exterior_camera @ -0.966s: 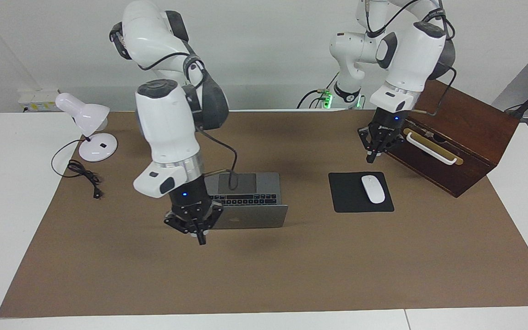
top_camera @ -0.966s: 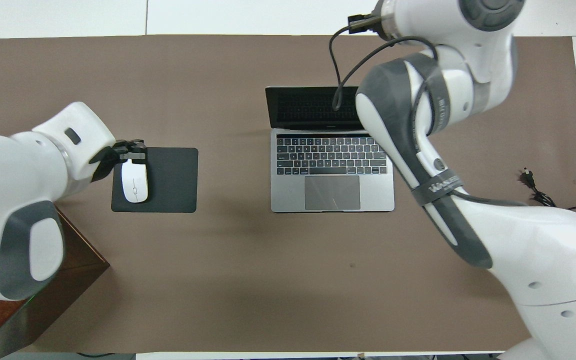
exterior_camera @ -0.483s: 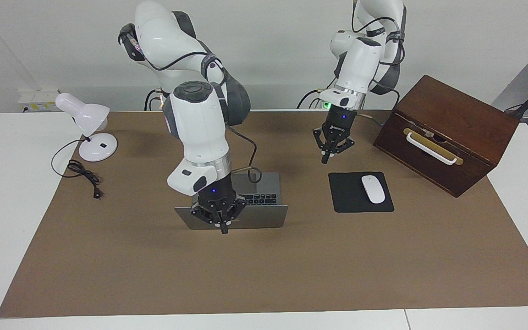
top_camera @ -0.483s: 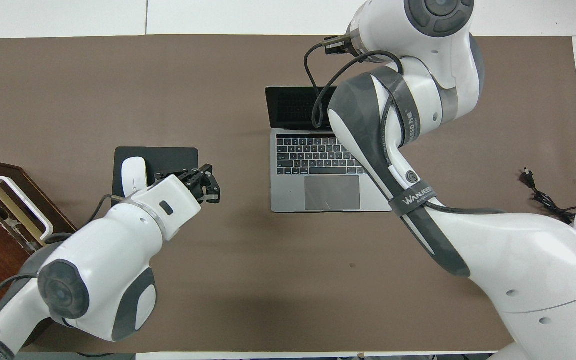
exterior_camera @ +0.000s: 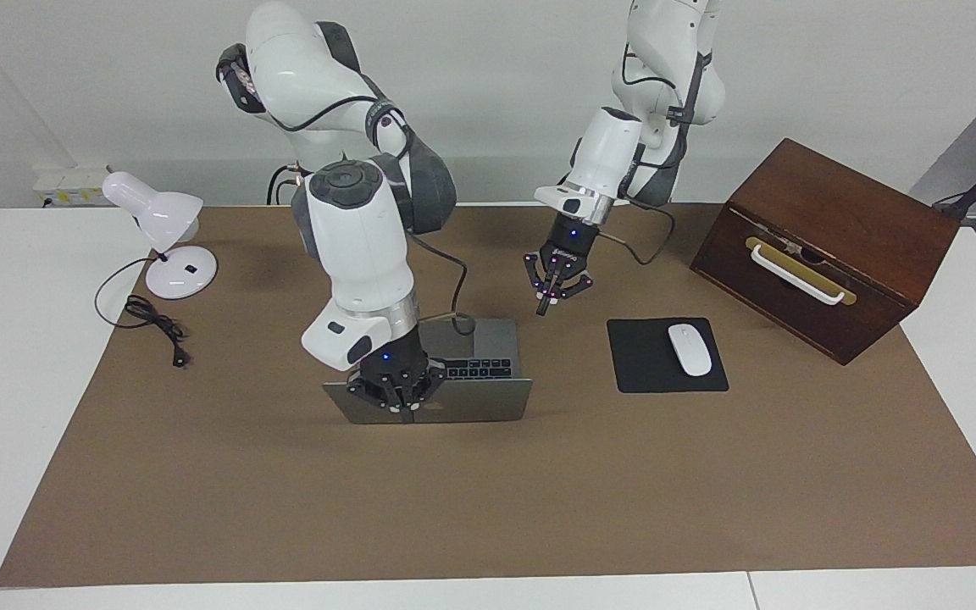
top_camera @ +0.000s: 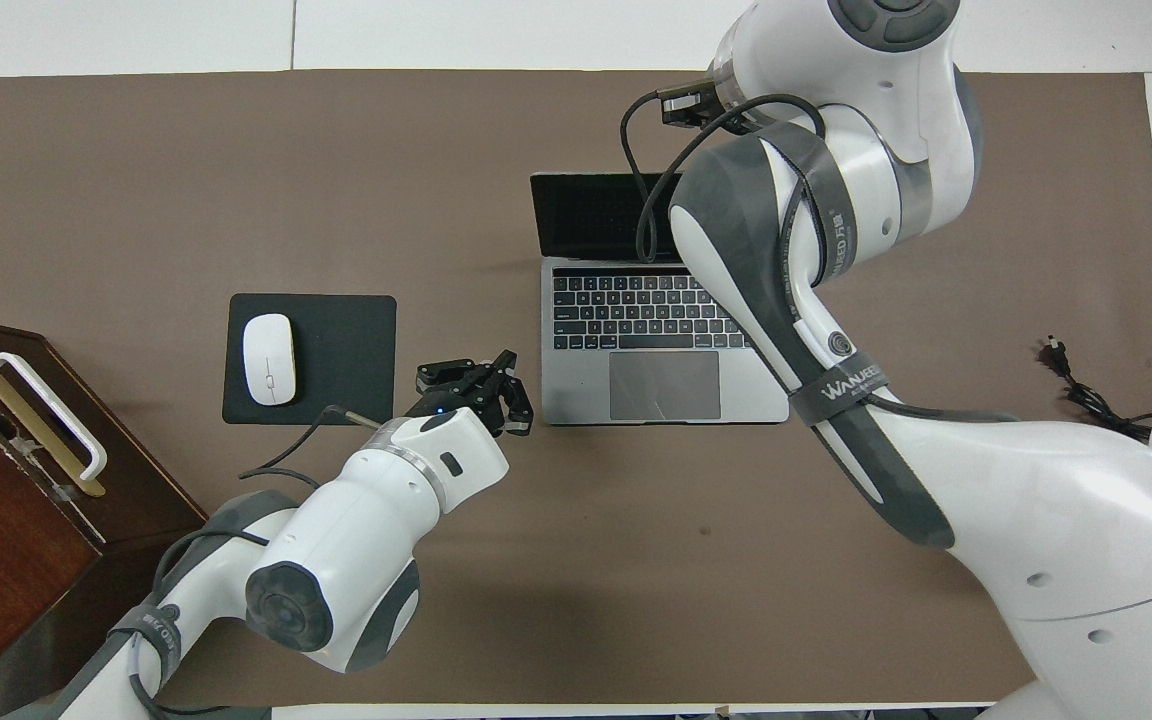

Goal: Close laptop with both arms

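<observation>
At the top edge of the slim silver-grey metal laptop's (exterior_camera: 454, 373) raised lid sits my right gripper (exterior_camera: 396, 405), high behind the lid's back face, toward the right arm's end of that edge. Its fingers look drawn close together and hold nothing; I judge they serve as a pushing tip, though I cannot say for certain that they touch the metal. My laptop stands open in the middle of the brown table mat (exterior_camera: 488, 508), black keys and grey trackpad bare, screen up and leaning away from the robots.

My left gripper (exterior_camera: 552, 292) hangs in the air just beside the laptop's base, near the trackpad corner toward the left arm's end, fingers closed and empty.

What worries me: my right tip bears on the lid slightly off its middle. A push there could twist the lid or swing the whole laptop on the mat, since nothing pins the base yet. My left gripper, if it comes down on the base, could land on the keys or trackpad, or get caught under the falling lid. A fast push would slam the screen. The flat black mouse pad (exterior_camera: 666, 354) with its white mouse (exterior_camera: 689, 348) lies near the left gripper's path, and a careless sweep might knock the mouse.
</observation>
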